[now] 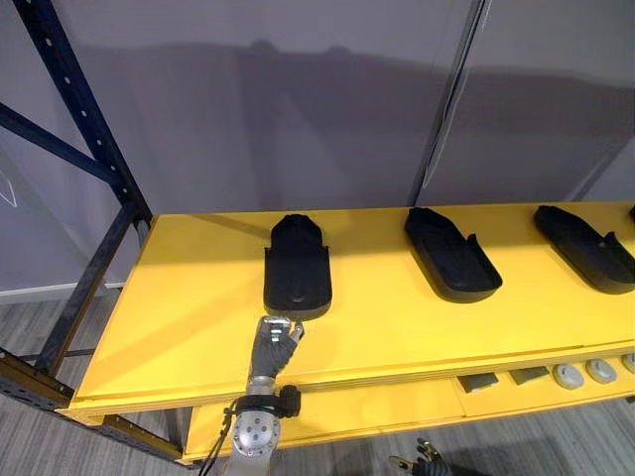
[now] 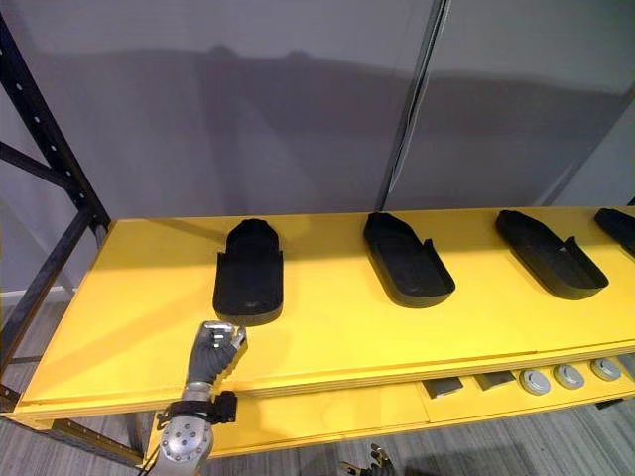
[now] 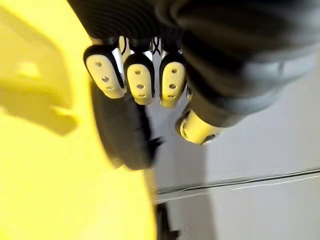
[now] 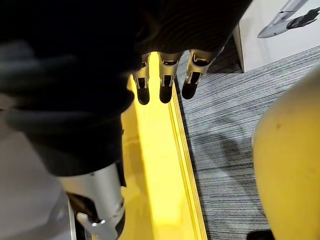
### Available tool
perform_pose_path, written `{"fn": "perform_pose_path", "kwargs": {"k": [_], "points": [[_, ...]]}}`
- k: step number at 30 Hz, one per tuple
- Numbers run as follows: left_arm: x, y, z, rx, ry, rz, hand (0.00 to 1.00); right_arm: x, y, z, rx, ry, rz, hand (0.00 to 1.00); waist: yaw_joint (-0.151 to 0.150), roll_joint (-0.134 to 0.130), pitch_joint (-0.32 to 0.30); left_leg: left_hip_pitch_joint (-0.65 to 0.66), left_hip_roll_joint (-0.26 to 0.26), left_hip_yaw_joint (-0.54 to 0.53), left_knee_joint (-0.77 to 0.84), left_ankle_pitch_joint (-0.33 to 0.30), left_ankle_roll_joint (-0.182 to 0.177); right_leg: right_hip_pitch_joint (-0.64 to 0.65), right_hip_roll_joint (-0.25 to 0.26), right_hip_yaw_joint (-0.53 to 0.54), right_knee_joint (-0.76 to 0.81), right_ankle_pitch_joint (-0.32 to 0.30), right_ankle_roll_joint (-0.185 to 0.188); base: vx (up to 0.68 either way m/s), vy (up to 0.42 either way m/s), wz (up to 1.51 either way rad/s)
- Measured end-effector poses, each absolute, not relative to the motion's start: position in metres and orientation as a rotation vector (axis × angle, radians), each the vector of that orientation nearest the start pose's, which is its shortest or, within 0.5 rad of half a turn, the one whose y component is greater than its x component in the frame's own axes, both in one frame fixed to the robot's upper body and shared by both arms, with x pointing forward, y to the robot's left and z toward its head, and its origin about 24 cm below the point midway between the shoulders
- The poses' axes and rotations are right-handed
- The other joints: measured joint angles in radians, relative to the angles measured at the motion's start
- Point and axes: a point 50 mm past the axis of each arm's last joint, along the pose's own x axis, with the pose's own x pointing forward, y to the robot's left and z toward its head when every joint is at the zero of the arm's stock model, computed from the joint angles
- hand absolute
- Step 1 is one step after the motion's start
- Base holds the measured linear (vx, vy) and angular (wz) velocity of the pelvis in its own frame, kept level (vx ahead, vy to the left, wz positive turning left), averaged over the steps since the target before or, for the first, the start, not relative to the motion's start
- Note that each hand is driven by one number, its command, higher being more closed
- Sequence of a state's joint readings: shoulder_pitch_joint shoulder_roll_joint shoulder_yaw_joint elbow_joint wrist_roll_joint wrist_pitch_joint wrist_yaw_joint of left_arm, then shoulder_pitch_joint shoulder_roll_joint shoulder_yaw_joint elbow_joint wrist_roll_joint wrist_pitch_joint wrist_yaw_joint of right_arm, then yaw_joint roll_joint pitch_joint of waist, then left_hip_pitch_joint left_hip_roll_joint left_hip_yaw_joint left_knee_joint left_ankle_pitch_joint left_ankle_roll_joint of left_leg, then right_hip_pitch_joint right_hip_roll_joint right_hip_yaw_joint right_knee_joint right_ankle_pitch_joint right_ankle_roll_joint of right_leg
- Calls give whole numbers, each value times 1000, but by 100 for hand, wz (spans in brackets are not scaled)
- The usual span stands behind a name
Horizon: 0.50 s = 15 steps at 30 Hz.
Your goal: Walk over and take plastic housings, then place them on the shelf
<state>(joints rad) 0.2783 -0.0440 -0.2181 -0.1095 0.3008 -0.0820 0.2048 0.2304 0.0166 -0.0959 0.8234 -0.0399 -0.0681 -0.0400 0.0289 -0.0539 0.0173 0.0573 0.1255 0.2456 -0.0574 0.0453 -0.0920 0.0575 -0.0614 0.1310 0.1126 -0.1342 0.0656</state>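
Several black plastic housings lie in a row on the yellow shelf board (image 1: pixel 179 327): a left one (image 1: pixel 296 268), a middle one (image 1: pixel 451 256), a right one (image 1: pixel 585 248) and one more cut off at the right edge of view. My left hand (image 1: pixel 274 342) hovers over the board just in front of the left housing, apart from it, fingers curled on nothing. The left wrist view shows its curled fingertips (image 3: pixel 141 80) with that housing (image 3: pixel 125 135) beyond them. My right hand (image 4: pixel 164 90) hangs low by the front edge of the lower yellow board (image 4: pixel 155 165), fingers straight and empty; its fingertips also peek in below the shelf (image 1: pixel 422 460).
Dark blue rack uprights (image 1: pixel 84 129) and braces frame the left end of the shelf. A lower yellow level holds small grey blocks (image 1: pixel 478 382) and round discs (image 1: pixel 569 376). A grey wall stands behind, and striped grey carpet (image 4: pixel 225 150) covers the floor.
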Motion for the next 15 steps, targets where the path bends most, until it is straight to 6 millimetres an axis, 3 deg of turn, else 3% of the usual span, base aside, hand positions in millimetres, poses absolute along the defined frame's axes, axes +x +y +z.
{"fn": "perform_pose_path", "kwargs": {"k": [4,15], "points": [[202,108,1,260,105,8,100,87,-170,-151,5,981,-181,0,0,0,-6,4,-5,9,-3,4,3,-1,-6,4,-1,-1,2,27,29,-4],[228,99,-8,359,115,-35,100,85,-170,-153,2,994,-184,0,-15,12,-28,32,-5,30,-33,18,0,-1,-1,23,-15,1,0,-34,12,-6]]}}
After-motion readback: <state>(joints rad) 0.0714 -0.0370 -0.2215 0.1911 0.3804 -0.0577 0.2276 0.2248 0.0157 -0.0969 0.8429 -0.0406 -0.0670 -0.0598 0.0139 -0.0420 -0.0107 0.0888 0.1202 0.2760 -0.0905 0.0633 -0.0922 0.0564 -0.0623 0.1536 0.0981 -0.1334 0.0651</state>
